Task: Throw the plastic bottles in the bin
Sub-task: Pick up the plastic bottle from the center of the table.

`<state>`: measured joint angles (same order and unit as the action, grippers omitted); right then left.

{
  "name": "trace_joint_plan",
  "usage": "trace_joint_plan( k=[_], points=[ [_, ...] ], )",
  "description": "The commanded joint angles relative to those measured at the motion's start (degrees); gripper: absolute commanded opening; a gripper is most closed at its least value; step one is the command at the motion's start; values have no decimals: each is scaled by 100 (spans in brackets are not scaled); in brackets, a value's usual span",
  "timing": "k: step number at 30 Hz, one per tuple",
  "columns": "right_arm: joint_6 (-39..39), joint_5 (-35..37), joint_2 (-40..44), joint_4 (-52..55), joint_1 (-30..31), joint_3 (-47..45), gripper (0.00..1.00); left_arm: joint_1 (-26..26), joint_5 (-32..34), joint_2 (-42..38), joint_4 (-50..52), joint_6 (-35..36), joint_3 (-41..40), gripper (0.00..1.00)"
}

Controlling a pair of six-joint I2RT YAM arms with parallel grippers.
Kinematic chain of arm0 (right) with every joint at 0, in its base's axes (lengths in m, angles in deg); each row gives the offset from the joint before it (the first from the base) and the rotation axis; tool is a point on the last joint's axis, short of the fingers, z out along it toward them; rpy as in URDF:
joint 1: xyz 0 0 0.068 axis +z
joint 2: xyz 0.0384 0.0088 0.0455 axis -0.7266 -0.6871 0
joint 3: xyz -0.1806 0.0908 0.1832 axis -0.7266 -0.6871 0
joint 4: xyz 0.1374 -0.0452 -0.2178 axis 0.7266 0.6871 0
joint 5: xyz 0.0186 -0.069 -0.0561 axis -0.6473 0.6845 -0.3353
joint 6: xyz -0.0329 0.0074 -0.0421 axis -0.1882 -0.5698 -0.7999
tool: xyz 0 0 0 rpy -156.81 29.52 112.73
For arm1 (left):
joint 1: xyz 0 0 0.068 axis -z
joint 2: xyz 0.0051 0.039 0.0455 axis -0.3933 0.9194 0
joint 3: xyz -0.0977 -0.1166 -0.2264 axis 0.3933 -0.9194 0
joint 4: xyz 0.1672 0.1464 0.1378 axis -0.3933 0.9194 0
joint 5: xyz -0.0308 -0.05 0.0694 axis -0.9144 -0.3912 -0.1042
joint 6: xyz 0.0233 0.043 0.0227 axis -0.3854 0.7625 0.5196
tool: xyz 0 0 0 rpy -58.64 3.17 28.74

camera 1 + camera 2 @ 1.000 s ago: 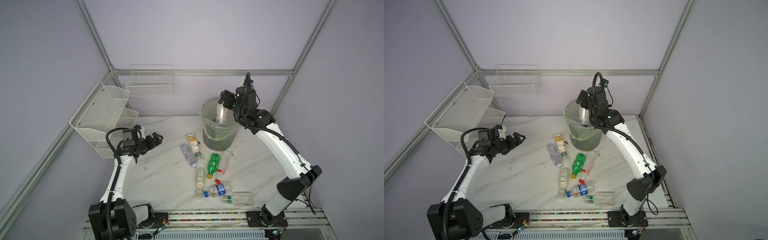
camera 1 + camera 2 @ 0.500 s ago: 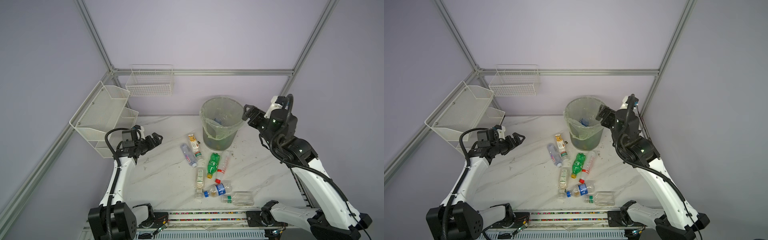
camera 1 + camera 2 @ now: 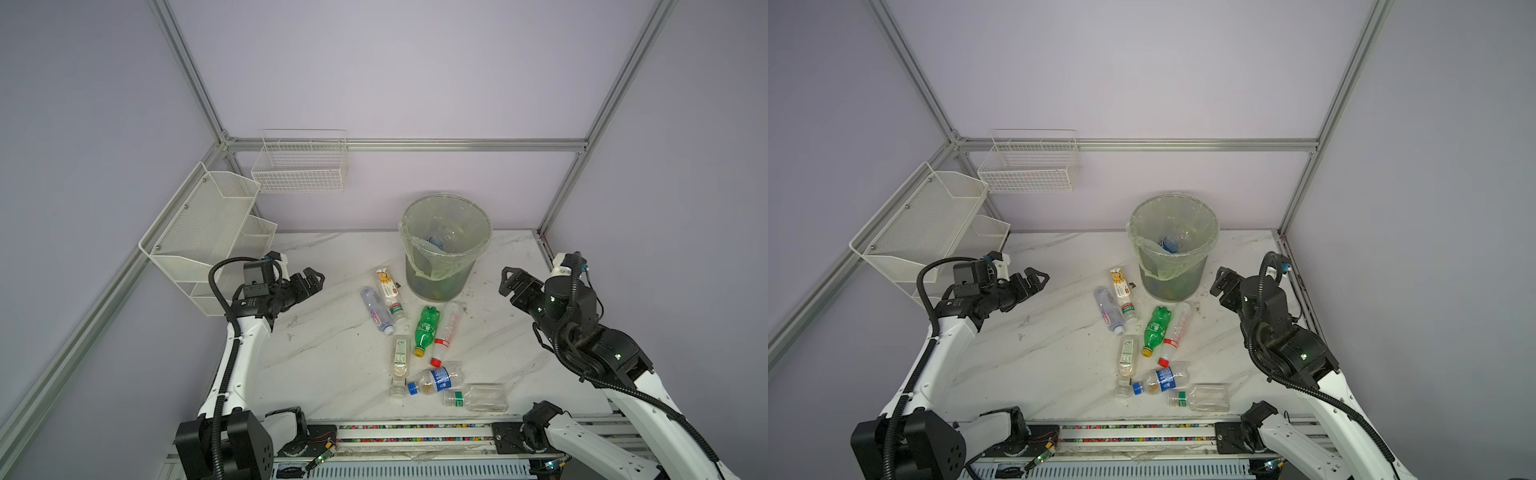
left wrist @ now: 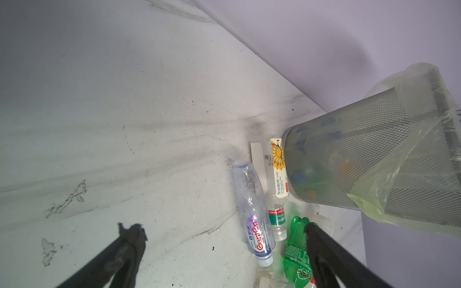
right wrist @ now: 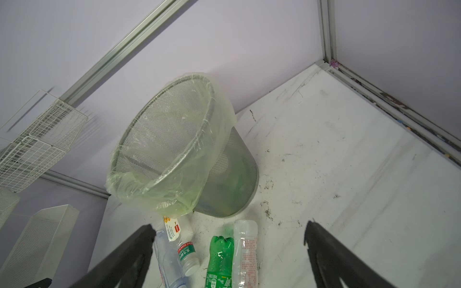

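bottles (image 3: 427, 328): probably light, slick, crushable (they look empty); you pinch mid-body.
left gripper (image 3: 313, 282): spread, empty.
right gripper (image 3: 506, 282): spread, empty.
bin (image 3: 436, 286): upper centre of frame.

The right gripper (image 5: 229, 227) gapes wide and empty toward the bag-lined bin (image 5: 179, 149). A green bottle (image 5: 220, 259) and clear bottles (image 5: 245, 249) lie on the table (image 5: 349, 174) beside its base.

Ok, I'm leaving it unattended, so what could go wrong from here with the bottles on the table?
The green bottle and the red-capped bottle lie side by side, apparently touching, so a grasp on one may shove the other. The wide clear bottle lies near the front edge of the table; a nudge could roll it off.
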<state>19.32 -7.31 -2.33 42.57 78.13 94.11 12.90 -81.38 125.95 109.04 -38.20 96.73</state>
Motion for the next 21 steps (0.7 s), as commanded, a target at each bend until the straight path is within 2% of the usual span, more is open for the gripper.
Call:
trace_joint_plan(
  k=[1, 9, 21],
  points=[
    [254, -136, -33, 562, -15, -100, 97, -47, 218, -66, 20, 160, -94, 100],
    [247, -846, -227, 701, -15, -549, 97, -46, 423, 2, 134, 181, -94, 100],
    [430, -934, -56, 298, -15, -1170, 97, -55, 839, 61, 370, 318, 31, 100]
  ],
)
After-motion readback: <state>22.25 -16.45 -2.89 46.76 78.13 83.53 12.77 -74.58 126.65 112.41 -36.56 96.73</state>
